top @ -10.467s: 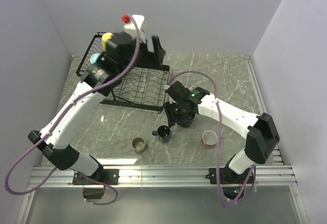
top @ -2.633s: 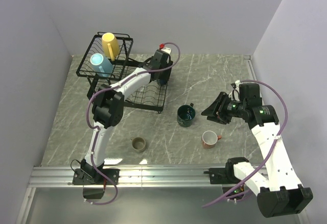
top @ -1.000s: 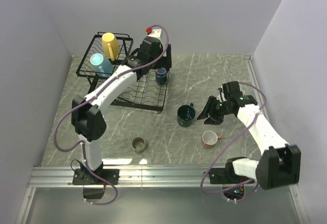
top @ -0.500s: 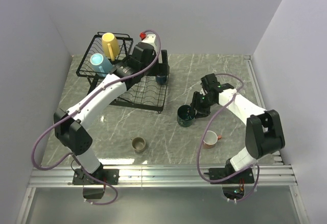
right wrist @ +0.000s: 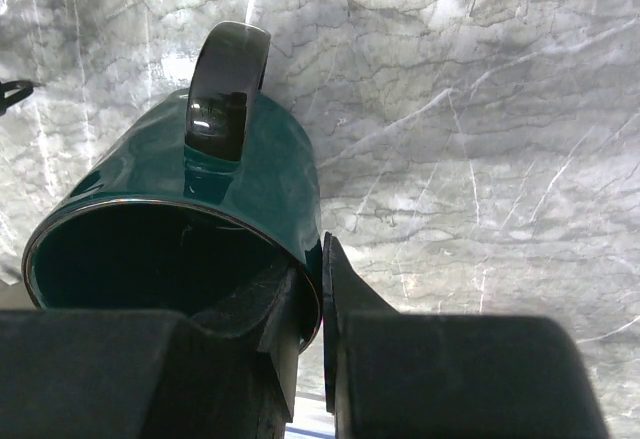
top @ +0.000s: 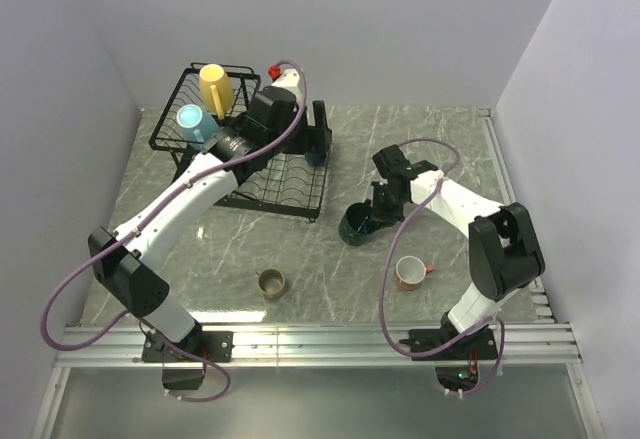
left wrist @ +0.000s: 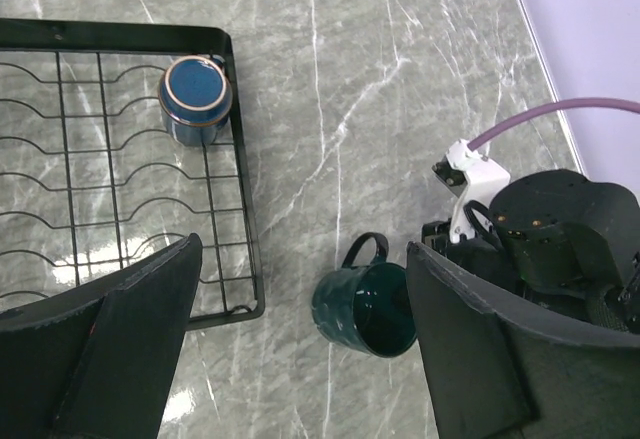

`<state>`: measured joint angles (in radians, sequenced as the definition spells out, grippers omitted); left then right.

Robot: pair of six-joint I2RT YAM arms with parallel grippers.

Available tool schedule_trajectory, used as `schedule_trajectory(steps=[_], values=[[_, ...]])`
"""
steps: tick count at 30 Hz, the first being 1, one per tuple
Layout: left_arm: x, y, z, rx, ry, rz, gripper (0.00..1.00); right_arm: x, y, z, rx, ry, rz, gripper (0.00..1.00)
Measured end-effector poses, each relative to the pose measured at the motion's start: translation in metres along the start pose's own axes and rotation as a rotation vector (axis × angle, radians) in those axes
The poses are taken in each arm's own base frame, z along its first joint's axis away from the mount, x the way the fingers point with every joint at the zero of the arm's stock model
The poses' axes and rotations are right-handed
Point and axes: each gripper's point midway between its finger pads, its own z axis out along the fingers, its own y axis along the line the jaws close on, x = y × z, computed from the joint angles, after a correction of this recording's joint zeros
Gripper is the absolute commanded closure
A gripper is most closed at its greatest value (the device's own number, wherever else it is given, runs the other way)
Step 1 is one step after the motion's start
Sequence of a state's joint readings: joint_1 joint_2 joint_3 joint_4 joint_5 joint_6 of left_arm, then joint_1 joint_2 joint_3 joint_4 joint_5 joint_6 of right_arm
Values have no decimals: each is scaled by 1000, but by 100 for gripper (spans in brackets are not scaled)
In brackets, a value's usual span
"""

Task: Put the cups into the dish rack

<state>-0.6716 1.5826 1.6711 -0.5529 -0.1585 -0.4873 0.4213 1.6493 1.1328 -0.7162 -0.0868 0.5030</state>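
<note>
1. My right pincer is pinched nearly closed on the rim of the dark teal mug. 1 finger is inside the wall and 1 outside, about a quarter turn round the rim from the handle.
2. From above, that pincer and the teal mug sit at mid-table, to the right of the dish rack and clear of it. The mug looks tipped, its mouth showing. I cannot tell whether its base is touching the table.
3. My left pincer is spread wide and holds nothing. It hangs above the right edge of the rack, and the teal mug shows between its fingers far below.
4. In the overhead view the left pincer is over the rack's far right corner.
5. The small navy mug stands in the far right corner of the flat tray, just inside the rim.
6. The yellow mug and the light blue mug are in the raised basket on the far left, with the yellow 1 farther back.
7. 2 mugs stand on the near table, well apart: the olive-brown mug left of centre and the salmon-red mug to the right, its handle pointing right.
</note>
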Motion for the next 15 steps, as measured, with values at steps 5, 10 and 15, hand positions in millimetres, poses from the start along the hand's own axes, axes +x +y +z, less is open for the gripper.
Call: schedule_trajectory(steps=[5, 10, 15], values=[[4, -5, -1, 29, 19, 1, 11, -2, -2, -2, 10, -14, -14, 100], [14, -23, -10, 164, 43, -25, 8, -6, -1, -28, -28, -58, -20, 100], [25, -21, -20, 321, 62, -193, 1, -25, 8, -86, -217, -180, 43, 100]])
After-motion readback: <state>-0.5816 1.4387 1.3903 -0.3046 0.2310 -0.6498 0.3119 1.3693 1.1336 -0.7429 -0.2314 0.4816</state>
